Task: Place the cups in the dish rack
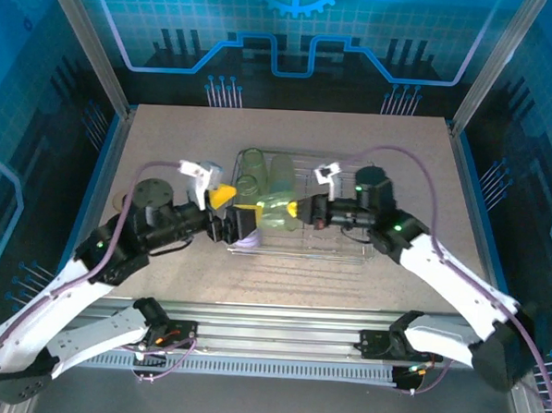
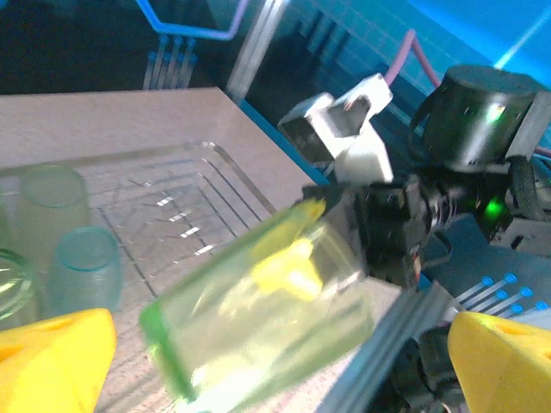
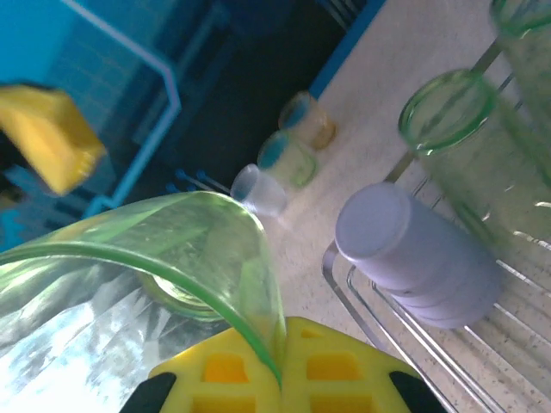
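Step in hand: a yellow-green cup (image 1: 274, 214) is judged to be on its way into the dish rack (image 1: 348, 243), carried by the right end effector (image 1: 295, 210).
Right end effector: closed on the cup. The wall is pinched at the rim, one yellow finger inside and one outside, as seen in the right wrist view.
Left end effector (image 2: 275, 366): spread wide, nothing gripped. Its yellow fingers (image 2: 52, 361) are seen on either side of the carried cup.
Cup relative to end effectors: tilted well over, hanging from the right fingertips toward the left arm, above the rack's near-left part. Contact with the left pads cannot be told.
Rack contents: a lavender cup (image 3: 413, 258) at the near-left corner, closed base toward the right wrist camera, with green cups (image 3: 448, 112) beyond it.
Cups not yet loaded: three small cups (image 3: 284, 159) are seen on the desk (image 3: 387, 52) left of the rack, well apart from both end effectors.
Method advised: a rim pinch is judged a weak hold on thin plastic, so slow travel is preferred. The cup should be lowered onto the bare rods to the right of the lavender cup and rested there before release.
If a handover is meant: the left fingers should be closed round the cup's body before the right pinch is let go.
Risk: the cup may be knocked against the lavender cup or may swing in the pinch.
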Tool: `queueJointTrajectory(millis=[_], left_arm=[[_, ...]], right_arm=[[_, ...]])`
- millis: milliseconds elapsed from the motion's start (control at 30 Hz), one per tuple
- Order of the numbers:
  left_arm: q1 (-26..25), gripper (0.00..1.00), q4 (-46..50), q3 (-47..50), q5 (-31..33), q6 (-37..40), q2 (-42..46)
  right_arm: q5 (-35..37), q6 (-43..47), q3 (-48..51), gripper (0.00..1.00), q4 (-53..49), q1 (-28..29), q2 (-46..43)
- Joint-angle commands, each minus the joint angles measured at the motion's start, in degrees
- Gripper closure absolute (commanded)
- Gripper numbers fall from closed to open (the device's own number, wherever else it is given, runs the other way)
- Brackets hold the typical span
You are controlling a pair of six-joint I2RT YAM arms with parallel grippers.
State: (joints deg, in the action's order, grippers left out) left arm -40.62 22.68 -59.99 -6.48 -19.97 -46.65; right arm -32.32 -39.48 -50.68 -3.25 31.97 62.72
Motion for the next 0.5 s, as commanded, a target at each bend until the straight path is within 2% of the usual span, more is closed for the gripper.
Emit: queueJointTrajectory(millis=[0,67,167,367,467], left_arm=[[0.2,0.01,-5.5,-1.9,-8.8,-0.7,-3.0],[0.1,0.01,-7.4,-1.9,-11.0,-2.0,-5.1],[0.1,0.01,-11.3,-1.5,-14.4,-4.2,-7.3],[0.2,0.01,-17.2,-2.2,-21.9,-7.6,-11.4],[0.2,0.01,-17.9,-2.5,-23.5,-8.4,-12.7]], right_arm=[[-8.2,-6.0,4.8,1.00,8.6,-6.5,-7.0],[-11.1,-9.4,7.2,1.00,12.2,-10.8,-10.4],[-14.1,-13.3,9.0,1.00,16.7,-14.2,-13.1],[-16.4,-21.0,10.6,1.00,29.3,-14.7,-13.0],[-17.5,-21.9,10.2,1.00,30.7,-14.0,-11.7]])
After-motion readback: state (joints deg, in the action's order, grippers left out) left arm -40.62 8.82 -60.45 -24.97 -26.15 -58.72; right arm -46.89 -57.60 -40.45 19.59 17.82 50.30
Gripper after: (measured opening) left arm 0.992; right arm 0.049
